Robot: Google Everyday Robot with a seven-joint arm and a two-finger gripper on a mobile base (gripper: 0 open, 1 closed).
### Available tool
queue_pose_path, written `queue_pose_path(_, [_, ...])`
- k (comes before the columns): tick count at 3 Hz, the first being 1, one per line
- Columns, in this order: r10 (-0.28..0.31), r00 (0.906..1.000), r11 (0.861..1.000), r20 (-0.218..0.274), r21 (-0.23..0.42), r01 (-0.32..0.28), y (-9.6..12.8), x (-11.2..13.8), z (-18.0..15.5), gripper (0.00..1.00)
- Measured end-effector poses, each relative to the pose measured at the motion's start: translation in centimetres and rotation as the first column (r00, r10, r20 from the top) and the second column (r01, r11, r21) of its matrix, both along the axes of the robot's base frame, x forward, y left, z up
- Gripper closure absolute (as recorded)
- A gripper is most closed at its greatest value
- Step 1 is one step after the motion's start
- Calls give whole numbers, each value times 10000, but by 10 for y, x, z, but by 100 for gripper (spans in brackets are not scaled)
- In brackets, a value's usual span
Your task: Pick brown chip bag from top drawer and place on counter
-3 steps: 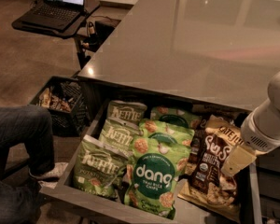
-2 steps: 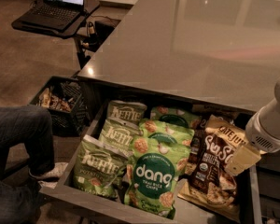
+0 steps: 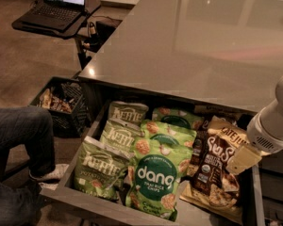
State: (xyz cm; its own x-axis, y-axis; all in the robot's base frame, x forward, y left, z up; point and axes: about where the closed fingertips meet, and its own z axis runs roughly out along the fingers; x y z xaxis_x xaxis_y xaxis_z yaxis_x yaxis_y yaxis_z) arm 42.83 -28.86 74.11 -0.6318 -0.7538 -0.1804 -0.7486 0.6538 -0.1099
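The brown chip bag (image 3: 213, 169) lies at the right end of the open top drawer (image 3: 73, 171), its tan top band tilted up toward the back. My gripper (image 3: 243, 159) hangs from the white arm at the right edge. It is over the bag's upper right corner, touching or just above it. The glossy grey counter (image 3: 188, 41) stretches behind and above the drawer.
Green Kettle bags (image 3: 114, 136) and green dang bags (image 3: 155, 179) fill the drawer's left and middle. A black wire crate (image 3: 61, 100) of snacks stands on the floor at left. A person's jeans-clad leg (image 3: 19, 135) is at the far left. A laptop (image 3: 61, 4) sits on a stand behind.
My arm and gripper have shifted slightly to the right over the brown bag. The bags have not moved.
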Motion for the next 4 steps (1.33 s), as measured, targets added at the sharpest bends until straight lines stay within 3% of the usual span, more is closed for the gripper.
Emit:
queue_pose_path(1, [-127,9998,9999,127,27,127,-2,10,-4,10])
queue_pose_path(4, [-103,9985,9999,-530,-122,97,-1,8,-36,14])
